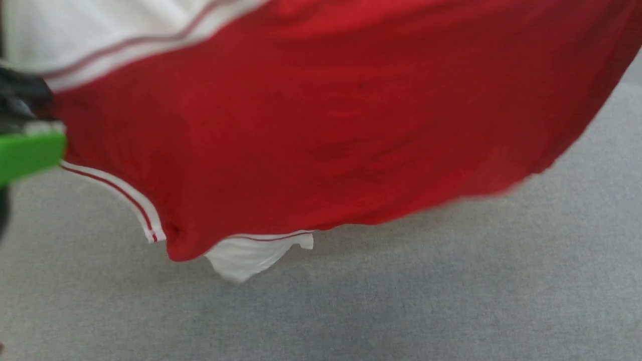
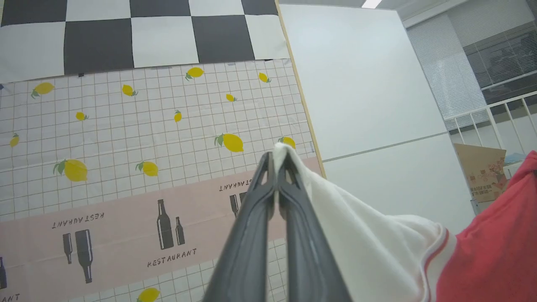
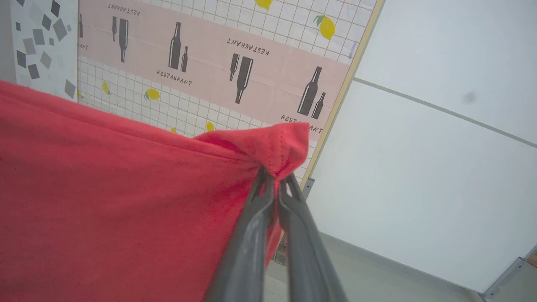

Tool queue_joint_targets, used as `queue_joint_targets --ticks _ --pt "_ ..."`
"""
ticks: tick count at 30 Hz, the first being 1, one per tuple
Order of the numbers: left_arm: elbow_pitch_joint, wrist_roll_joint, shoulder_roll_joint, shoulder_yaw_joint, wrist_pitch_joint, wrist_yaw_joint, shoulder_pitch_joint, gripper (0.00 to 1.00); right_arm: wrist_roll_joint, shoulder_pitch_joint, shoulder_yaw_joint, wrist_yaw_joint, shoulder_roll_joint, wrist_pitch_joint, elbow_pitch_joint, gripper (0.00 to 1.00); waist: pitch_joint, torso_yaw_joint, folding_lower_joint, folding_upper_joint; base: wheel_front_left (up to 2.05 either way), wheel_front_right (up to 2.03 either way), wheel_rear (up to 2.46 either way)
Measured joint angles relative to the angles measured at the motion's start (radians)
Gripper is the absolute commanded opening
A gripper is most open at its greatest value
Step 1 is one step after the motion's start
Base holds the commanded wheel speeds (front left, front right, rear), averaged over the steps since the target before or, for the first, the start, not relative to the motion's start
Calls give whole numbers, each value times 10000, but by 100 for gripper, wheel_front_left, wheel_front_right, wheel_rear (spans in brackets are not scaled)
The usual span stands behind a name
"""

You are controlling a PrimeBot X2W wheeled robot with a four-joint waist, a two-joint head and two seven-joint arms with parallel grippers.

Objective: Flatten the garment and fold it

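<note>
The left gripper (image 2: 277, 161) has two long, slim fingers (image 2: 247, 251) of dark grey, faintly glossy plastic, tapering to narrow tips with triangular cut-outs just below them. The right gripper (image 3: 275, 178) looks the same, smooth and dark grey. At the left, a bright green block (image 1: 30, 155) sits under a black housing (image 1: 22, 98); both are blurred.

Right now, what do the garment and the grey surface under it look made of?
Garment: soft knit jersey, probably cotton or a blend, matte. It drapes and creases loosely, and a stitched hem shows in the right wrist view. Grey surface: looks like felt or short-nap cloth, matte, with a fine speckled grain.
</note>
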Motion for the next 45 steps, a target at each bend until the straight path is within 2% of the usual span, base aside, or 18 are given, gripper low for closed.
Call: queue_joint_targets --ticks 7,11,12,20,27,30,37,41,45 --pt "857 -2 21 100 462 -623 -1902 0 -102 -1162 -136 0 65 -305 115 0 820 -167 0 0 0 0 0" --pt "2011 199 -42 -117 694 -1248 -3393 0 -297 -2187 -50 0 151 -780 782 0 1530 -260 0 0 0 0 0" --pt "2945 462 -263 -336 786 -1722 -4590 0 -443 -3089 146 0 138 -1175 1547 0 2094 -320 0 0 0 0 0" --pt "5659 1388 -1480 -1081 863 -2777 -8079 0 -711 -5948 1160 0 58 -2383 4192 0 3694 -443 1 0 0 0 0" --pt "7791 2054 -2345 -1381 205 -3083 -9914 0 -1227 -7644 1820 2 573 -3793 6529 0 4901 -470 3 0 0 0 0" --pt "8362 2514 -2385 -1588 -219 -3250 -10283 0 -1429 -8122 1904 2 805 -4449 7225 0 5291 -442 3 0 0 0 0" --pt "9520 2633 -2686 -1864 -1028 -3421 -10102 0 -1476 -8334 2249 2 1306 -5476 8612 0 5806 -154 2 0 0 0 0" --pt "9802 2431 -2830 -1948 -1413 -3419 -9139 0 -1484 -8008 2527 2 1486 -6052 9285 0 5812 113 2 0 0 0 0" --pt "9844 2290 -2846 -2150 -1668 -3400 -7441 0 -1480 -7061 3035 2 1783 -6700 9797 0 5568 240 1 0 0 0 0"
